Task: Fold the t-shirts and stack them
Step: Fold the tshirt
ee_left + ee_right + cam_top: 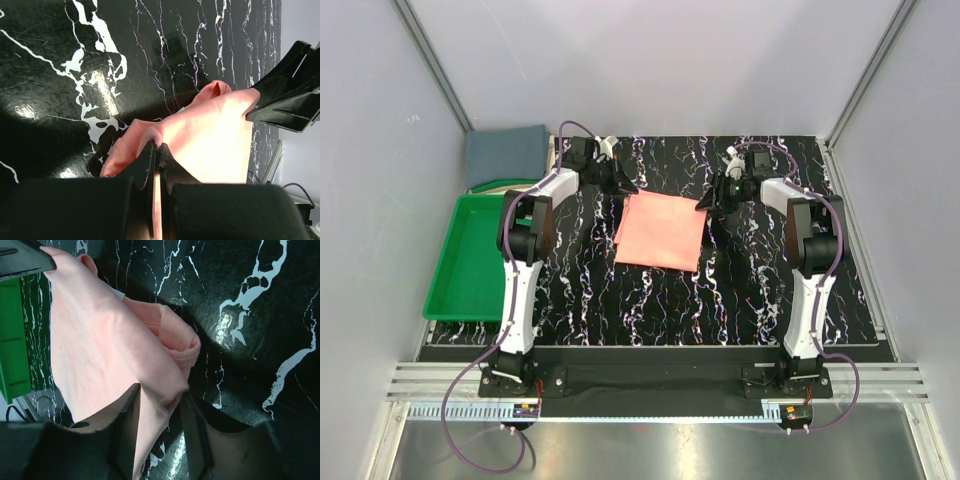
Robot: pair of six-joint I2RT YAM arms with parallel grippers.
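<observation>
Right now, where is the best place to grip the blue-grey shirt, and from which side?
Probably the near right corner of the blue-grey shirt, approached from the right with the left gripper after it lets go of the pink shirt. The shirt lies flat at the far left behind the green tray, so only that side looks open.

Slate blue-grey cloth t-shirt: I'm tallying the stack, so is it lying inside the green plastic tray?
No, the slate blue-grey cloth t-shirt lies folded beyond the green plastic tray, off its far edge.
</observation>
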